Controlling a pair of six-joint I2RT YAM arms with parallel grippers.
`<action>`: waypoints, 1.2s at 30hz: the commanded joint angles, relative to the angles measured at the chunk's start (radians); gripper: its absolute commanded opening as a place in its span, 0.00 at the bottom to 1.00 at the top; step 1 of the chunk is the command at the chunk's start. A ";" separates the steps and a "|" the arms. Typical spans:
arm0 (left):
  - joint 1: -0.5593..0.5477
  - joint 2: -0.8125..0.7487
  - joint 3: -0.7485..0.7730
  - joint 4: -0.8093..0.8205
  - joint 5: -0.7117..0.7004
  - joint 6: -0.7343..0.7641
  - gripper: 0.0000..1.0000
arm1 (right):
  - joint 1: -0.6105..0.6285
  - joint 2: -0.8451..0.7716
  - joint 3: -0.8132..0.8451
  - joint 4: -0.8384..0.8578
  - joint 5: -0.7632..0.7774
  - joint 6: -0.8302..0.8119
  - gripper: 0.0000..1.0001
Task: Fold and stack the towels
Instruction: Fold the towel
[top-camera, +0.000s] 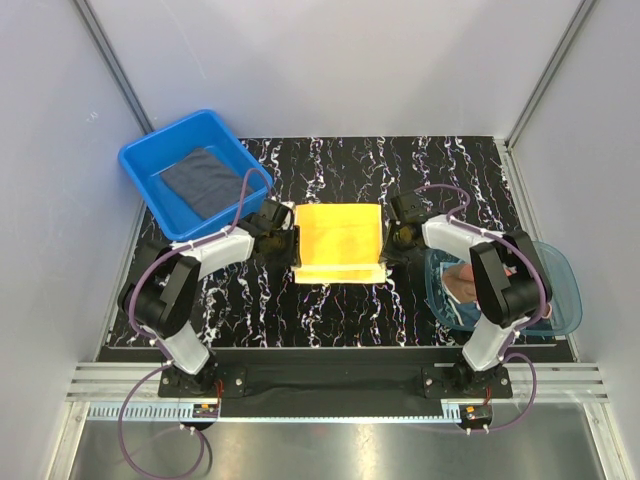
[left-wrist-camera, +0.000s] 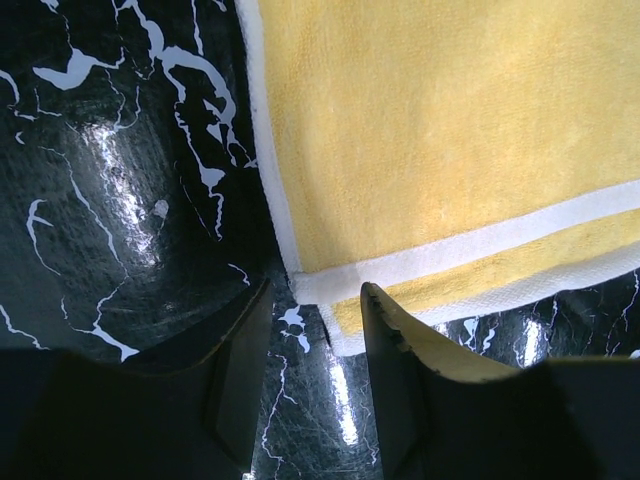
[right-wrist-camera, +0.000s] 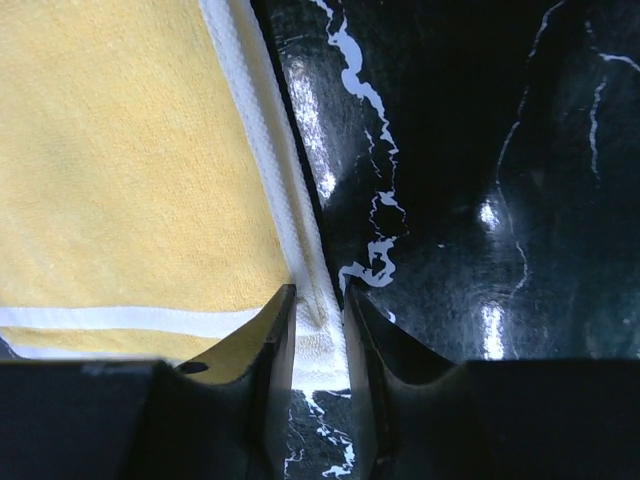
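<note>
A yellow towel (top-camera: 338, 240) with white edge bands lies folded flat in the middle of the black marbled table. My left gripper (top-camera: 283, 240) is at its left side. In the left wrist view the gripper (left-wrist-camera: 316, 300) is open, with the near corner of the yellow towel (left-wrist-camera: 440, 130) lying between the fingertips. My right gripper (top-camera: 396, 240) is at the towel's right side. In the right wrist view it (right-wrist-camera: 320, 300) is partly open around the white edge of the yellow towel (right-wrist-camera: 120, 170) at its near corner. A dark navy-grey towel (top-camera: 205, 180) lies in the blue tub.
The blue plastic tub (top-camera: 150, 160) stands at the back left. A translucent teal bowl (top-camera: 560, 290) sits at the right edge, under my right arm, with a brownish cloth (top-camera: 462, 280) and a light blue cloth (top-camera: 470, 312) inside.
</note>
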 joint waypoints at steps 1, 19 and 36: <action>-0.002 -0.021 -0.005 0.043 -0.042 -0.008 0.45 | 0.024 0.028 0.055 0.011 0.056 0.020 0.33; 0.000 0.003 -0.025 0.054 -0.025 -0.028 0.27 | 0.050 0.008 0.105 -0.064 0.131 0.006 0.33; 0.000 0.045 -0.002 0.045 0.004 -0.019 0.00 | 0.077 0.054 0.104 -0.030 0.104 0.009 0.31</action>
